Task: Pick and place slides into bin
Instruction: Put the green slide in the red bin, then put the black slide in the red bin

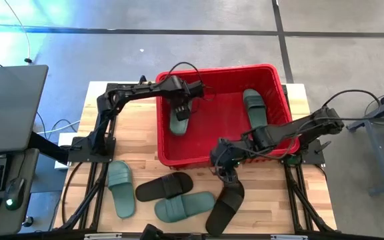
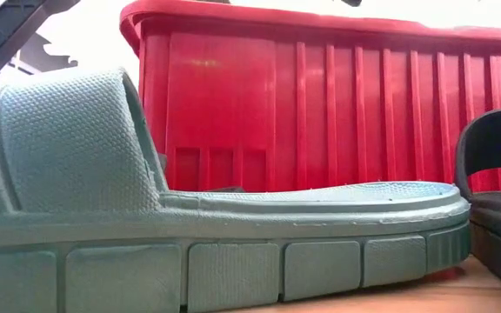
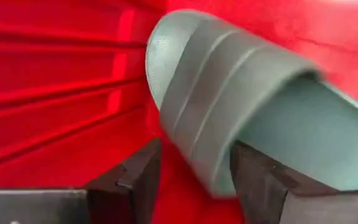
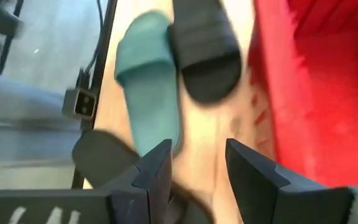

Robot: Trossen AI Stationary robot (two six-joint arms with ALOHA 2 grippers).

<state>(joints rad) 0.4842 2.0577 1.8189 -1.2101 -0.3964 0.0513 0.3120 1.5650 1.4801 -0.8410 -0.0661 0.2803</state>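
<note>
Slides lie in two groups: two green ones inside the red bin (image 1: 272, 77) and four on the wooden tabletop (image 1: 139, 137) in front of it. In the bin, one green slide (image 1: 179, 119) sits near the left wall with its long axis running front to back, and the left claw (image 1: 182, 107) hangs over it; the left wrist view shows that claw's fingers (image 3: 138, 180) spread apart, one on each side of the strap edge, with a gap showing beside the strap, so nothing is clamped. A second green slide (image 1: 254, 107) lies toward the bin's right side, also lengthwise front to back, slightly angled. On the tabletop, a green slide (image 1: 121, 189) at the left lies front to back, a black slide (image 1: 164, 187) lies nearly crosswise beside it, another green slide (image 1: 185, 206) lies crosswise just in front of that one, and a second black slide (image 1: 225, 206) runs diagonally toward the front edge. The right claw (image 1: 227, 175) is just outside the bin's front wall, above the upper end of this diagonal black slide; the right wrist view shows its fingers (image 4: 157, 171) parted and empty over bare wood. In the low view a green slide (image 2: 216, 243) fills the foreground side-on.
</note>
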